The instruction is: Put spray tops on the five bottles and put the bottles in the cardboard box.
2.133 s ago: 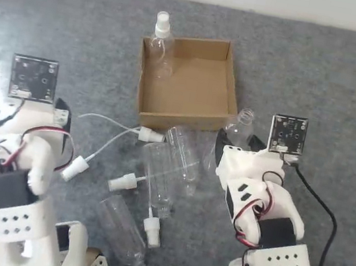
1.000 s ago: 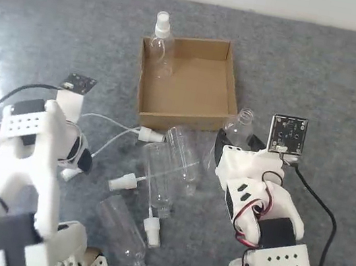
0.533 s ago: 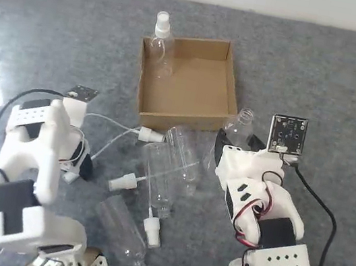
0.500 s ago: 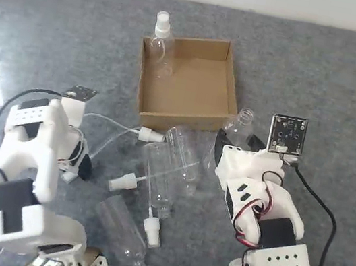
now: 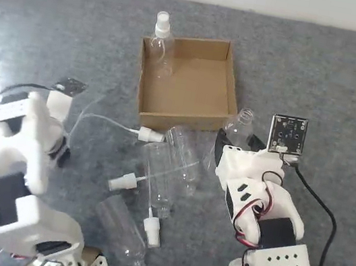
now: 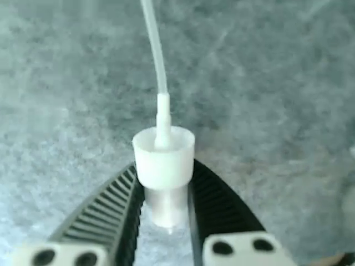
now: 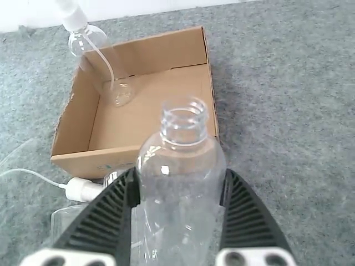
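Lowered to the worktop since the earlier frame, the left gripper [image 6: 164, 180] is closed firmly on a white plastic spray top [image 6: 164, 154] with a trailing tube. A clear open-necked plastic bottle [image 7: 180, 166] is clamped upright in the right gripper [image 7: 178, 191], just beside the brown cardboard box's [image 5: 184, 116] near right corner. One capped clear bottle [image 5: 161, 48] stands in the box's far left corner. The box sits near the worktop's far edge.

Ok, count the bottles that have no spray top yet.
4. One bottle stands upright in the right gripper; three lie on the table: two side by side near the cardboard box, one nearer the arm bases.
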### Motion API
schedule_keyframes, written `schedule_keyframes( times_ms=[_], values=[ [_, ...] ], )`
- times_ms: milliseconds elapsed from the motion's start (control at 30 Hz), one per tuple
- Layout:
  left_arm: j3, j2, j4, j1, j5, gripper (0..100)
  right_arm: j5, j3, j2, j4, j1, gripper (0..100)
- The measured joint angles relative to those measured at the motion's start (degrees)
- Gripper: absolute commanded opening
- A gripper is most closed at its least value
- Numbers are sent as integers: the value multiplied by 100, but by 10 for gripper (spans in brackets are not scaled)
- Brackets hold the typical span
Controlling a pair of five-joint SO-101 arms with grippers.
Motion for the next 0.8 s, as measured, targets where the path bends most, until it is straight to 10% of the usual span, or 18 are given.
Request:
schedule_keyframes(
  times_ms=[800],
  values=[
    [-1820,62,853,-1275,-5881,47,0,0,0,0,0,56]
  ],
)
